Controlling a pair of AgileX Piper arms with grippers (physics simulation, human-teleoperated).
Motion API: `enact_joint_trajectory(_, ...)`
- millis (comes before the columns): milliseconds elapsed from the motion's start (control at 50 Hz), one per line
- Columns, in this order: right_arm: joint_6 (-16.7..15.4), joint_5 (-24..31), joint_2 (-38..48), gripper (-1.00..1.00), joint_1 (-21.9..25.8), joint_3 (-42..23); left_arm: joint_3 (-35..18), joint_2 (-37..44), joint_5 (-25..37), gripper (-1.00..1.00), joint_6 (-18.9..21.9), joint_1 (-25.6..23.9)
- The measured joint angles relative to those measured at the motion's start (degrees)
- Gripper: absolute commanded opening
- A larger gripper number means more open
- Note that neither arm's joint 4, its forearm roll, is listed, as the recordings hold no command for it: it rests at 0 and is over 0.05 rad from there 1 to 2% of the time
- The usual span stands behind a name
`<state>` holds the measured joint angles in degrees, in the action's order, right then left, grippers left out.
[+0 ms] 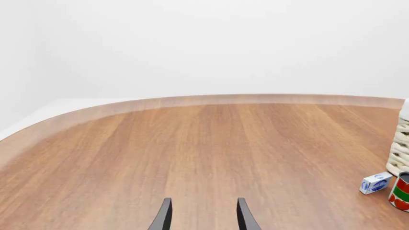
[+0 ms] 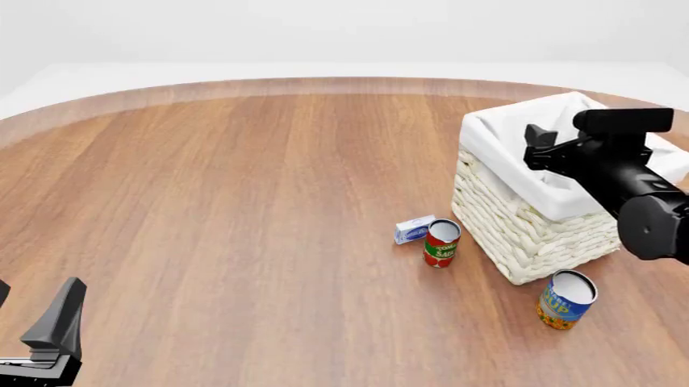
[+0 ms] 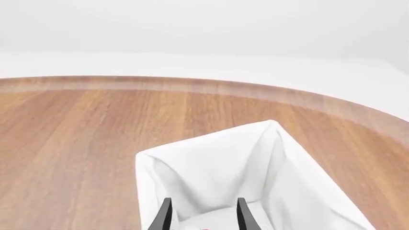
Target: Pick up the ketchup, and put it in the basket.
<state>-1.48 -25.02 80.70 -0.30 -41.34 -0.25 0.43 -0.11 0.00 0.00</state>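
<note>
The cream wicker basket (image 2: 522, 222) with a white cloth liner (image 3: 211, 158) stands at the right of the table. My right arm (image 2: 619, 165) hangs over it. My right gripper (image 3: 203, 203) points down into the liner with its fingers apart and nothing between them. A faint red sliver shows at the picture's lower edge between the fingertips; I cannot tell what it is. The ketchup bottle is otherwise hidden in every view. My left gripper (image 1: 203, 203) is open and empty low over bare wood, at the table's near left corner (image 2: 38, 314). The basket's edge (image 1: 399, 148) also shows in the left wrist view.
A red-and-green tomato sauce can (image 2: 441, 243) and a small blue-and-white box (image 2: 414, 229) stand just left of the basket; both show in the left wrist view, the can (image 1: 401, 191) and the box (image 1: 375, 183). A blue-and-yellow can (image 2: 565, 299) stands in front of the basket.
</note>
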Motion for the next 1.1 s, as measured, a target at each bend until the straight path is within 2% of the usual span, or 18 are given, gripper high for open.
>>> enact_joint_trajectory(480,0.46,0.02,-0.32,1.00,0.50,0.16,0.00,0.00,0.00,1.00,0.00,0.00)
enact_joint_trajectory(1100,1.52,-0.91,-1.68,1.00,4.87,-0.37,0.00,0.00,0.00,1.00,0.00,0.00)
